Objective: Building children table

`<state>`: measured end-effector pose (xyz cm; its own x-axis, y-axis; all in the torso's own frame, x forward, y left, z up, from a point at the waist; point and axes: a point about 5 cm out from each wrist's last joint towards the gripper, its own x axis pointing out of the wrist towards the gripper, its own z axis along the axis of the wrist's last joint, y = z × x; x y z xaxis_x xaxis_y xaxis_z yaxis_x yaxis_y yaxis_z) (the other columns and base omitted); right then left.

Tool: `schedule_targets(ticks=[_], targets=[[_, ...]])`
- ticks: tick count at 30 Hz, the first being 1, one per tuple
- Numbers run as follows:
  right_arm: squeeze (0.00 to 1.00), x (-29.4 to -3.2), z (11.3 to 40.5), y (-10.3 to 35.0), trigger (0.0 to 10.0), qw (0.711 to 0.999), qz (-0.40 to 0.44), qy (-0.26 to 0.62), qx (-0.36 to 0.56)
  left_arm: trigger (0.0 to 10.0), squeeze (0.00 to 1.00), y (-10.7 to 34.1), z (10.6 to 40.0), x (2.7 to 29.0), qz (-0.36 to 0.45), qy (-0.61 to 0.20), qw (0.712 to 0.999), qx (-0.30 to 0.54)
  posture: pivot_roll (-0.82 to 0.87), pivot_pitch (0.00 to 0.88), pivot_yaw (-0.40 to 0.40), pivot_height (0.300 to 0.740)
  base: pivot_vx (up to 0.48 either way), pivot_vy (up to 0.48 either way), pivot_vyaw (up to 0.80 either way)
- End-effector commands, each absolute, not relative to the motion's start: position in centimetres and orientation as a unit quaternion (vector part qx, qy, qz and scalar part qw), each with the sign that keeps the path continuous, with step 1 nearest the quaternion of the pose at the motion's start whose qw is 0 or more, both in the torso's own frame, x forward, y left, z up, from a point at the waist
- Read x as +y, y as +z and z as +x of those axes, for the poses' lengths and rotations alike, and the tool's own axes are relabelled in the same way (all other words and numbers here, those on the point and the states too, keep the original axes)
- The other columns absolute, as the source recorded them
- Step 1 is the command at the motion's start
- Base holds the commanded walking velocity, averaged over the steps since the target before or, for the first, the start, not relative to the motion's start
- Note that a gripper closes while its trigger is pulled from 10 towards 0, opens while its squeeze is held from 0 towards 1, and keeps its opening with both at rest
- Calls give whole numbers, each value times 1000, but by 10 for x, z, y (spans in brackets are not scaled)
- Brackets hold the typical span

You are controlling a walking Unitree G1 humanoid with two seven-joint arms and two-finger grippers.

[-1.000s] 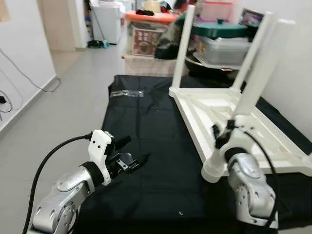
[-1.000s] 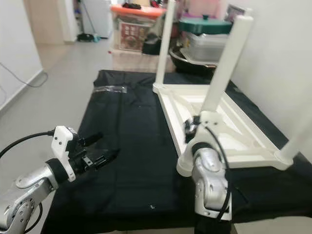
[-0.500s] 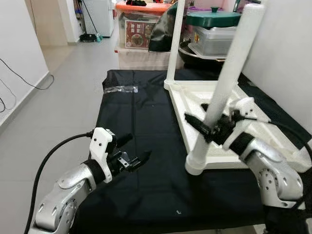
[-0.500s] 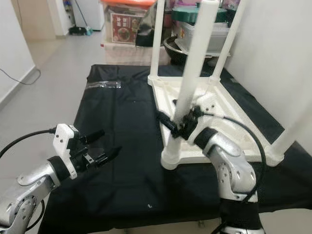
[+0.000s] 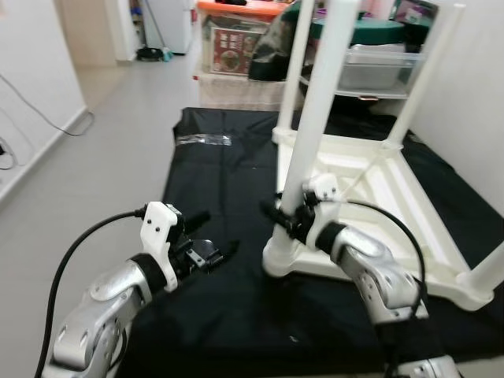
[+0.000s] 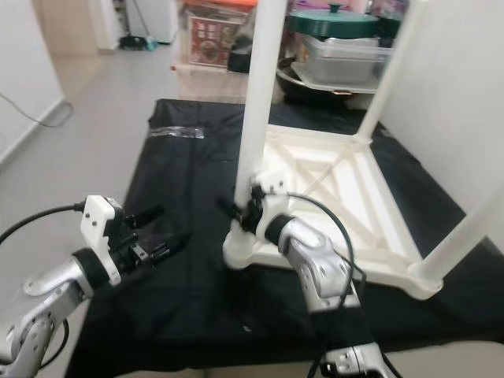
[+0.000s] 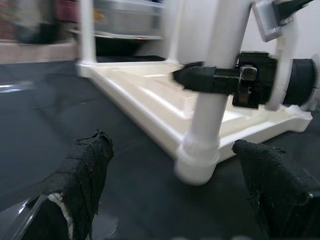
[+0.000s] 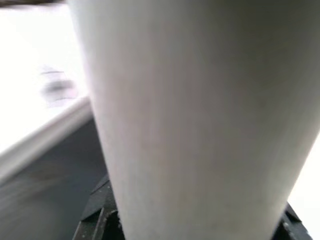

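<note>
The right gripper (image 5: 285, 218) is clamped around the near white round plastic leg (image 5: 315, 118), low on its upright axis above the corner socket of the upturned white plastic table (image 5: 370, 185) on the black cloth (image 5: 213, 181). The left gripper (image 5: 211, 250), fingers spread, is low at the black cloth, well to the left of that corner.

I count one upturned white table (image 5: 370, 177), four legs, one black mat (image 5: 228, 185), two grippers, one plastic bag (image 5: 203, 139).

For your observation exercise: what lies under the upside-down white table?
A black cloth lies spread beneath the white table and reaches past its frame on the visible sides. What the cloth rests on is covered; only grey floor shows beside it.
</note>
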<state>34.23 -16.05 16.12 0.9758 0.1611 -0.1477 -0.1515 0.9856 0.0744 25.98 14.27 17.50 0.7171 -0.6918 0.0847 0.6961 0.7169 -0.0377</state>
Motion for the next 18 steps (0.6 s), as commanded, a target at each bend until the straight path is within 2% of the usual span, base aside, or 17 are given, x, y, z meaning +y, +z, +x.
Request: schedule_targets(ticks=[1,2,8,9,10,11,15,16,17,18], targets=[[0,-216,323,118,0,969,32,-152,193,10000,0,172,259,140,-27,-378,925,-26,67,0,-105,740,0,0,0],[0,-220,313,119,0,961,36,-200,189,10000,0,171,259,139,-28,-379,925,-26,63,0,-102,740,0,0,0],[0,-222,306,121,0,957,35,-221,185,10000,0,171,258,138,-28,-380,924,-25,63,0,-102,740,0,0,0],[0,-214,300,125,0,960,31,-213,179,10000,0,170,259,137,-29,-381,924,-24,50,0,-93,740,0,0,0],[0,-199,299,129,10000,969,33,-170,177,10000,0,169,260,136,-29,-383,923,-23,46,0,-91,740,0,0,0],[0,-186,298,134,10000,976,48,-133,166,10000,0,169,260,135,-30,-384,923,-23,46,0,-91,740,0,0,0],[0,-170,300,142,10000,984,63,-74,147,10000,0,169,261,135,-30,-385,922,-23,43,0,-90,740,0,0,0],[753,-167,302,151,10000,990,74,-47,114,10000,0,170,261,135,-30,-385,922,-23,43,0,-90,740,0,0,0],[1000,-168,306,158,10000,992,78,-42,93,10000,0,170,261,136,-30,-385,922,-23,44,0,-91,740,0,0,0],[1000,-168,306,158,10000,992,78,-42,93,10000,0,170,261,136,-30,-385,922,-23,44,0,-91,740,0,0,0]])
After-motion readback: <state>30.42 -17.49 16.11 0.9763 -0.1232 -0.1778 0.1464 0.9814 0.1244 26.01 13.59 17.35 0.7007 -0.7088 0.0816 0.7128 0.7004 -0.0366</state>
